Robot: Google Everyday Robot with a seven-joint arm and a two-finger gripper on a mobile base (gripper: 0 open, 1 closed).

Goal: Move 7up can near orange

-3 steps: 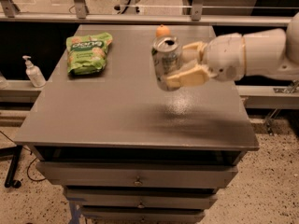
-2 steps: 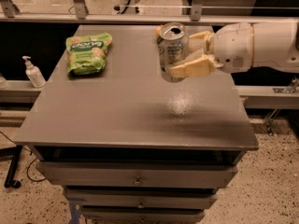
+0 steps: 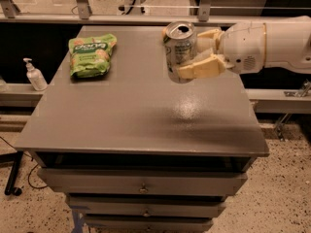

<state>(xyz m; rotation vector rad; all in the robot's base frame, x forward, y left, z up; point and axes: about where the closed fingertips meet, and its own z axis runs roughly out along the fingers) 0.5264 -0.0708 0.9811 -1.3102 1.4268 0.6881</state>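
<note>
- The desk (image 3: 121, 115) has a green snack bag (image 3: 91, 55) at its far left.
- The end effector (image 3: 190, 52) hangs over the desk's far right, clenched around the 7up can (image 3: 179, 50).
- In the last second the can, held upright and off the surface, has travelled toward the desk's far edge.
- The orange there is now hidden behind it, but the can is still well above the desk.

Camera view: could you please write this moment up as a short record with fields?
Gripper: cream two-finger gripper, over the table's far right, shut on the can
Can: silvery-green aluminium 7up can, upright, apparently lifted off the surface
Bag: green snack bag, lying flat, far left
Table: grey table with drawers
Beside table: white pump bottle, left
</note>
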